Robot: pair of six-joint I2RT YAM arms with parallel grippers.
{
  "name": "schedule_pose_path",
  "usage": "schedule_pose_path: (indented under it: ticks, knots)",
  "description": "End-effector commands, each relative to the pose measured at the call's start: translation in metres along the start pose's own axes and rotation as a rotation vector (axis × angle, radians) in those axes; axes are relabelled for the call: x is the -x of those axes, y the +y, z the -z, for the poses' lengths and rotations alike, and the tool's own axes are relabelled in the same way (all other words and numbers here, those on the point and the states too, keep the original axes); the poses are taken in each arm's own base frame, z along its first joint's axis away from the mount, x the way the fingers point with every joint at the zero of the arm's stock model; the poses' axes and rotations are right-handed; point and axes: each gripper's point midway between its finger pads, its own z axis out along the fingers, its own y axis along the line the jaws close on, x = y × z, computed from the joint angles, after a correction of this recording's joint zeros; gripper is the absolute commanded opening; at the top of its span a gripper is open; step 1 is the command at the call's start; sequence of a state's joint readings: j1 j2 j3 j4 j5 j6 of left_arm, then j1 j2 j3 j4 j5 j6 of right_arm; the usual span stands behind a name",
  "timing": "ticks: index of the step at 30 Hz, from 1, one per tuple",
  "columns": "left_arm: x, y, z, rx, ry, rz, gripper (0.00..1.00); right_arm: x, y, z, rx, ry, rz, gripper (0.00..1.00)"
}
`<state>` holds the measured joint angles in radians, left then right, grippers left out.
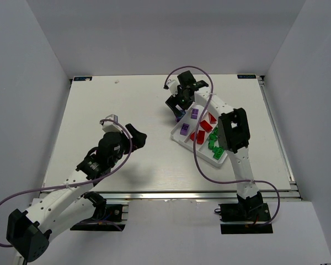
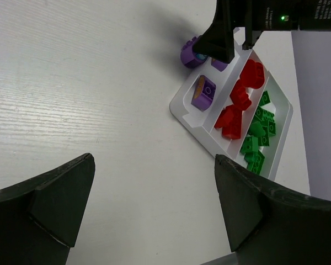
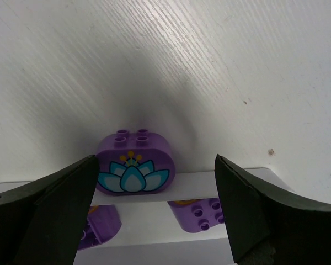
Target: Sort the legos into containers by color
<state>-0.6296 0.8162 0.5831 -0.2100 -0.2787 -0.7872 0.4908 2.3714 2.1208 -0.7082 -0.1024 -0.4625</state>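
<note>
The white tray [image 2: 183, 113] has three long compartments. Two purple bricks [image 2: 204, 93] lie in one outer compartment, about five red bricks [image 2: 240, 96] in the middle one, and a heap of green bricks [image 2: 259, 130], too crowded to count exactly, in the other outer one. A third purple piece, the lotus brick [image 3: 135, 165], stands on the table [image 2: 71, 83] just beside the tray's far rim. The right gripper [image 3: 154, 204] hangs over it with jaws apart, while the left gripper [image 2: 154, 204] is well apart from the tray, jaws also apart and empty.

the tray [image 2: 179, 106] lies on the table [image 1: 127, 105] with bricks [image 2: 231, 118] in all three compartments; a lone brick [image 3: 135, 163] stands just outside its far end
</note>
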Motion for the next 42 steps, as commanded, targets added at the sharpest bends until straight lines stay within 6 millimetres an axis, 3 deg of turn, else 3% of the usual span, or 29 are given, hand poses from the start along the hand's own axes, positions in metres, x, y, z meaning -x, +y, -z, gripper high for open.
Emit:
schedule_pose_path:
  ticks: [1,11,19,24,28,29,33,37,42]
  knots:
    - [-0.001,0.004,-0.002,0.016,-0.003,0.003,0.98,0.003,0.009,0.000,0.043,-0.009,-0.020,0.90]
    - [-0.003,0.004,-0.004,0.016,0.001,0.002,0.98,-0.019,0.016,-0.018,0.075,0.061,-0.063,0.89]
    - [-0.004,0.003,-0.006,0.014,0.006,-0.003,0.98,-0.027,0.028,-0.018,0.122,0.070,-0.066,0.83]
    - [-0.005,0.004,-0.007,0.017,0.011,-0.005,0.98,-0.020,0.032,-0.017,0.153,0.038,-0.065,0.81]
    - [-0.004,0.005,-0.006,0.020,0.008,-0.005,0.98,-0.010,0.040,-0.013,0.205,-0.019,-0.006,0.87]
    - [-0.005,0.006,-0.006,0.023,0.009,-0.006,0.98,0.003,0.040,-0.007,0.214,-0.072,0.037,0.88]
    - [-0.004,0.006,-0.005,0.024,0.005,-0.004,0.98,0.018,0.041,-0.001,0.218,-0.151,0.077,0.89]
    - [-0.003,0.006,-0.005,0.025,0.000,-0.002,0.98,0.027,0.035,-0.005,0.194,-0.159,-0.006,0.89]
    - [-0.002,0.007,-0.004,0.030,0.000,0.001,0.98,0.019,0.037,-0.013,0.164,-0.117,-0.179,0.89]
